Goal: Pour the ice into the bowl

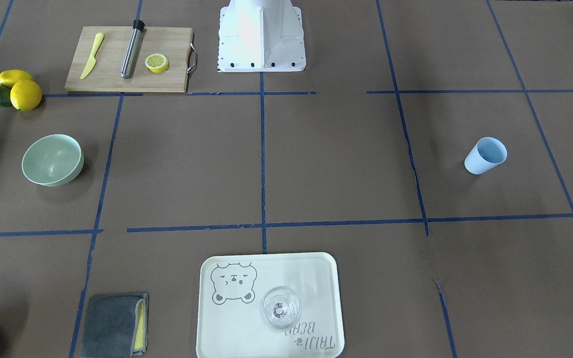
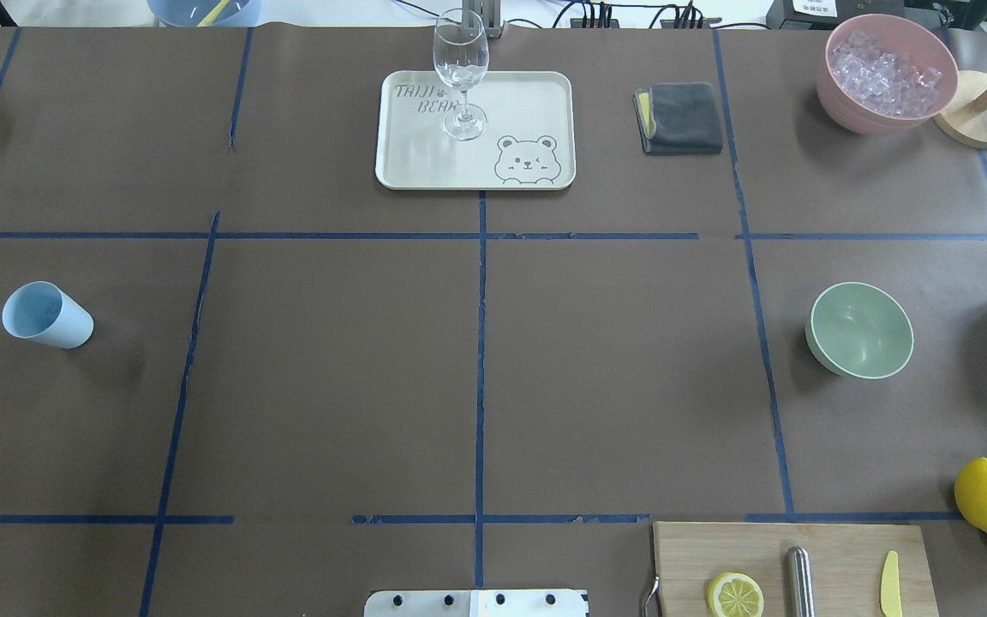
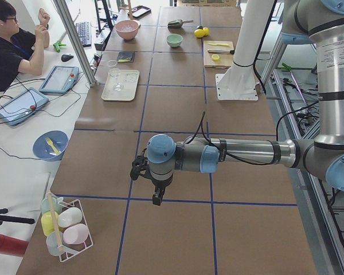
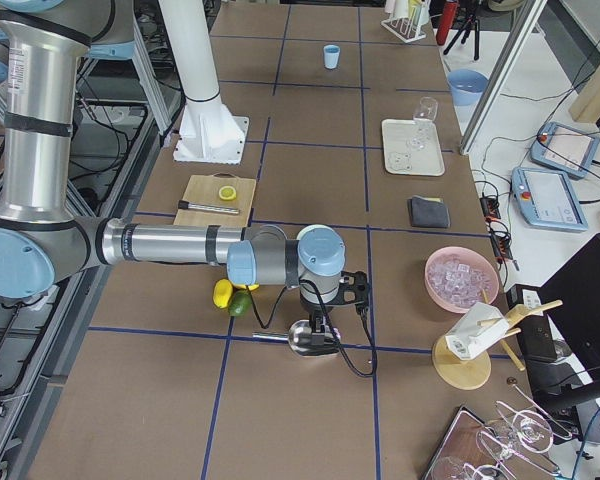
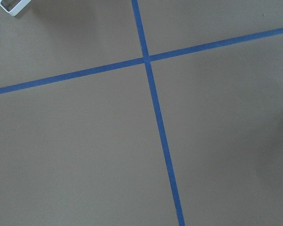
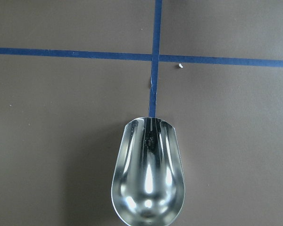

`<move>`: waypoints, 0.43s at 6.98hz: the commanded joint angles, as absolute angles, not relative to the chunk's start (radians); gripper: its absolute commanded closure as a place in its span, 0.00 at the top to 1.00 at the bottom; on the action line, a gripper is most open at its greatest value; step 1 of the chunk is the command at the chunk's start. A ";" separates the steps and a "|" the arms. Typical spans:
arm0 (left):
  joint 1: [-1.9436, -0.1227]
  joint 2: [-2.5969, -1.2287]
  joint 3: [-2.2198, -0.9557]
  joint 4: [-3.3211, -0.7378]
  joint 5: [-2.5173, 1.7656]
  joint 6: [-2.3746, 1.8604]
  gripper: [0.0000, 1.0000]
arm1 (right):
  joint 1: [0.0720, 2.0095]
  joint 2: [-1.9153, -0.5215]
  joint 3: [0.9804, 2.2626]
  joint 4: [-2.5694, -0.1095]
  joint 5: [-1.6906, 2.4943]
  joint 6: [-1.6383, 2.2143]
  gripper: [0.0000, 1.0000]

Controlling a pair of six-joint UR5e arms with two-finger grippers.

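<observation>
The round, matte, pale mint-green bowl (image 2: 860, 331) stands upright with its mouth facing straight up. It sits well to the robot's right of the cream rectangular plastic tray with a bear print (image 2: 425, 158) and nearer the robot than that tray. A clear stemmed wine glass (image 2: 461, 73) stands upright on the tray. Just beside the tray on the robot's right lies a folded grey cloth with a yellow edge (image 2: 682, 118). Farther that way is a round pink container (image 2: 853, 116) holding a pile of pale glassy cubes (image 2: 886, 68). Far to the tray's other side, and nearer the robot, a light blue plastic cup (image 2: 48, 315) stands mouth up on the brown paper table marked with blue tape (image 2: 331, 386). A shiny steel scoop (image 6: 148, 174) lies farther from the tray than the bowl, on the robot's right. Its long axis runs across the table, handle toward the robot's side and open mouth toward the tray's side. In the right wrist view it lies in line with a tape strip, mouth toward a tape crossing. The right gripper (image 4: 322, 340) hangs directly over the scoop; its jaws are wide open. The left gripper (image 3: 157, 199) hangs over bare table, farther from the tray than the cup, fingers pointing down; its jaws are wide open too.
</observation>
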State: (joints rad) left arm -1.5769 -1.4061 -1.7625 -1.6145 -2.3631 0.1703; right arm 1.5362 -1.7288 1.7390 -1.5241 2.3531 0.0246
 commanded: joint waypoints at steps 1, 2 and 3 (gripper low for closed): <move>-1.577 -1.410 -1.767 -1.621 -2.362 0.173 1.00 | 1.536 -1.729 1.738 -1.523 2.353 0.025 1.00; -1.577 -1.410 -1.764 -1.620 -2.362 0.172 1.00 | 1.537 -1.729 1.738 -1.523 2.353 0.025 1.00; -1.577 -1.410 -1.766 -1.620 -2.362 0.172 1.00 | 1.536 -1.729 1.738 -1.522 2.353 0.025 1.00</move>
